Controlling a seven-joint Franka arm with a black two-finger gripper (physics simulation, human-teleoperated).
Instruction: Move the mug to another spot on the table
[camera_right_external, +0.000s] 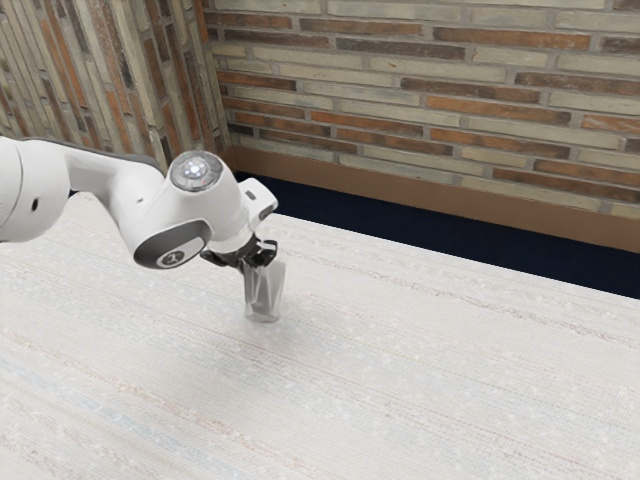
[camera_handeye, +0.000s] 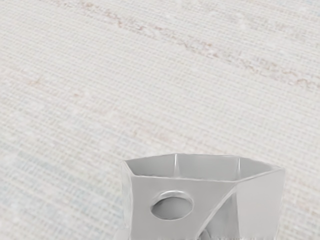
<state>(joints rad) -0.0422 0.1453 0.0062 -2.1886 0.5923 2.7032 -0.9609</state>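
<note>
Now | mug (camera_right_external: 266, 296) on pale table (camera_right_external: 450, 380) | brick walls (camera_right_external: 450, 100) behind | fingers (camera_right_external: 259, 259): grip unclear

Mug (camera_handeye: 260, 200): pale grey, smooth flat facets, soft satin sheen; metal or glaze, can't tell. Table (camera_right_external: 450, 380): whitish, fine streaky weave like cloth, matt. Arm (camera_right_external: 110, 185) shell: white, smooth, glossy plastic look. Gripper (camera_right_external: 256, 262): black, matt. Far wall (camera_right_external: 450, 80): rough matt brick, pale mortar. Skirting (camera_right_external: 450, 198) below it: brown, smooth.

Pale grey mug (camera_right_external: 265, 295), whitish streaked table (camera_right_external: 420, 380), red-brown brick wall (camera_right_external: 450, 90)
</note>
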